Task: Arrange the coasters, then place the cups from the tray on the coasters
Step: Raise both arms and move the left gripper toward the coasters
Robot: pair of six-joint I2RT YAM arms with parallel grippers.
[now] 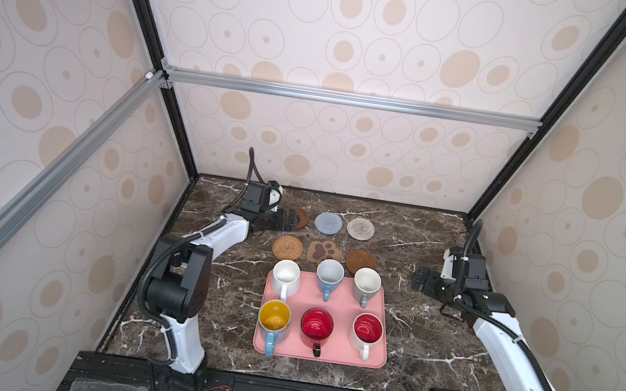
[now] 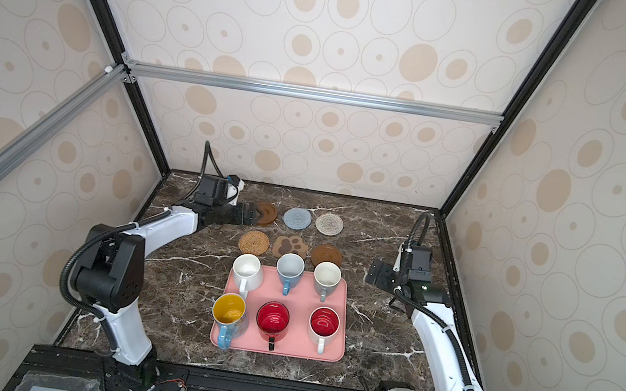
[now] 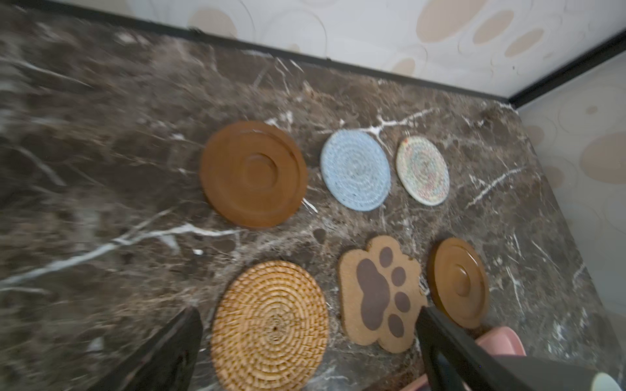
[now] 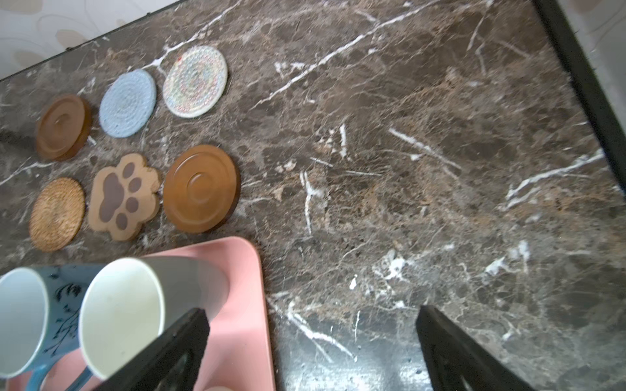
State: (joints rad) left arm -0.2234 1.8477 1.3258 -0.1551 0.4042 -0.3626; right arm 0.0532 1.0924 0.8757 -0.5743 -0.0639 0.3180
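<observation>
Six coasters lie in two rows behind the pink tray [image 1: 342,308]. At the back are a brown disc [image 1: 299,218], a blue-grey woven one [image 1: 328,223] and a cream one [image 1: 360,228]. Nearer are rattan [image 1: 288,248], paw-shaped [image 1: 324,251] and a second brown disc [image 1: 360,261]. All cups stand on the tray: white [image 1: 285,276], light blue [image 1: 329,274], grey-white [image 1: 366,283], yellow-inside [image 1: 274,319], red [image 1: 316,325], red-inside [image 1: 367,331]. My left gripper [image 1: 290,220] is open and empty at the back brown disc's left edge. My right gripper [image 1: 418,279] hangs open and empty right of the tray.
The dark marble table [image 1: 428,340] is boxed in by patterned walls with black frame posts at the back corners [image 1: 189,169]. Bare marble lies right of the tray and along the left side under my left arm [image 1: 213,232].
</observation>
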